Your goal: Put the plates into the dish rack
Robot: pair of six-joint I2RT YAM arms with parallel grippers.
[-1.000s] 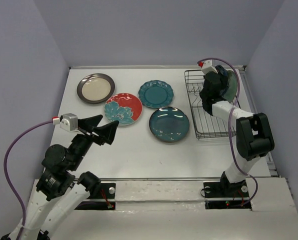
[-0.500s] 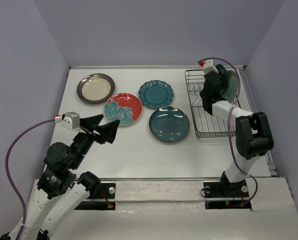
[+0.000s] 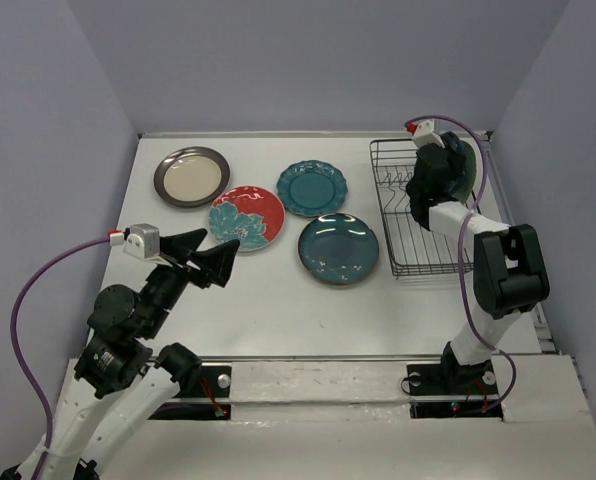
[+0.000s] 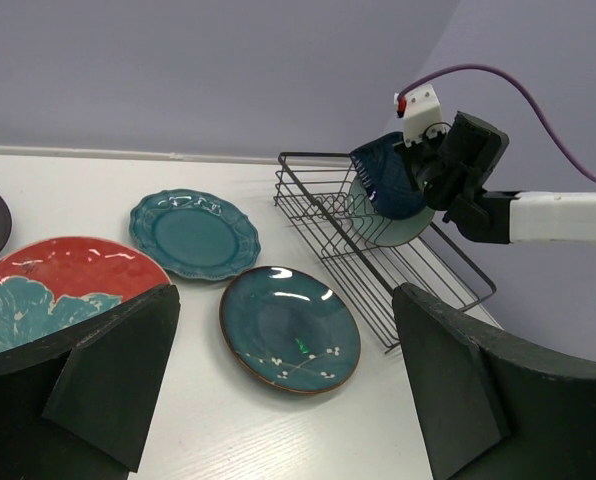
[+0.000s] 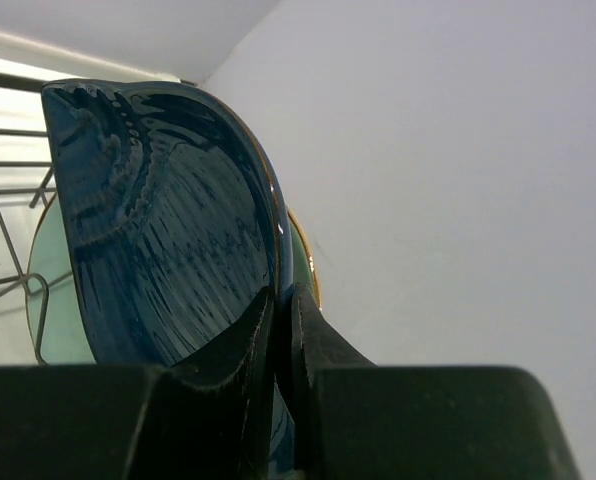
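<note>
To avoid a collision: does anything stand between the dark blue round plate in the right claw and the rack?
Nothing visible does; the pale mint round plate stands in the black wire dish rack, close beside.

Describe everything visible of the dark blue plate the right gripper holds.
The glossy dark blue plate, ceramic-looking, shows a rippled relief. It is held on edge, its rim pinched by the right gripper, at the far end of the black wire dish rack, beside a pale mint plate. Whether the two plates touch is unclear.
</note>
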